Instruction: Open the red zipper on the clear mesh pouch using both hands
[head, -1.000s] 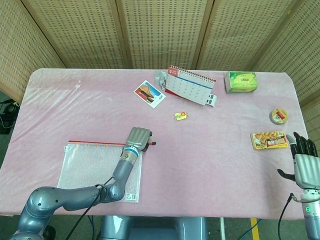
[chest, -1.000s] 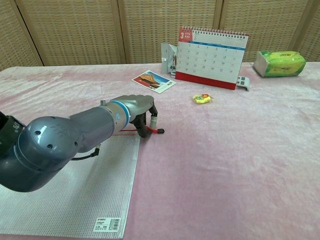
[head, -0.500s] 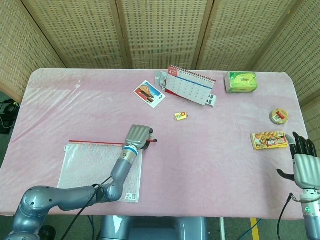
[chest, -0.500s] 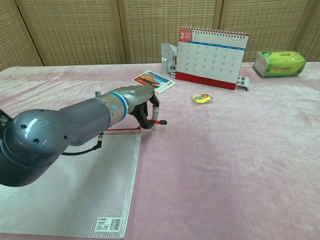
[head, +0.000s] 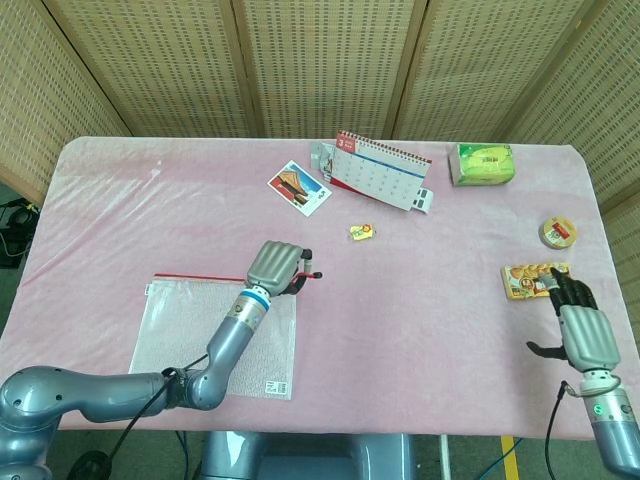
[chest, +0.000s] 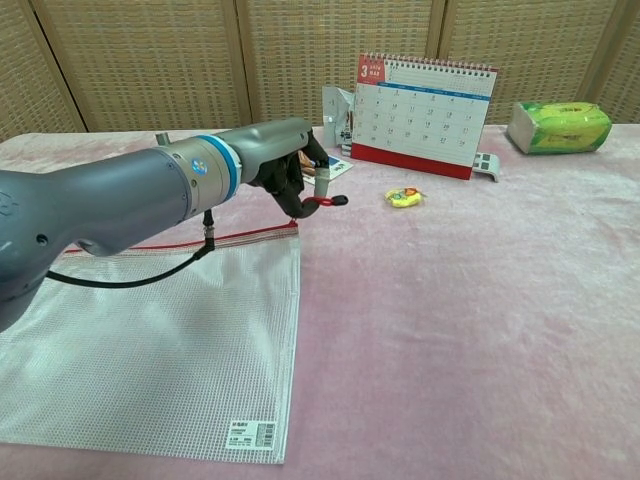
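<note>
Head view, pink tablecloth (head: 400, 300), wicker screens (head: 320, 60)

left hand (head: 277, 268) curled, pinching red zipper pull (chest: 331, 200); right hand (head: 580, 328) well apart, fingers spread.

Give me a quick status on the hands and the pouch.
Left hand pinches the red zipper pull, lifting the pouch corner. Right hand open, off the pouch, beside the snack packet. Nothing in the way.
</note>
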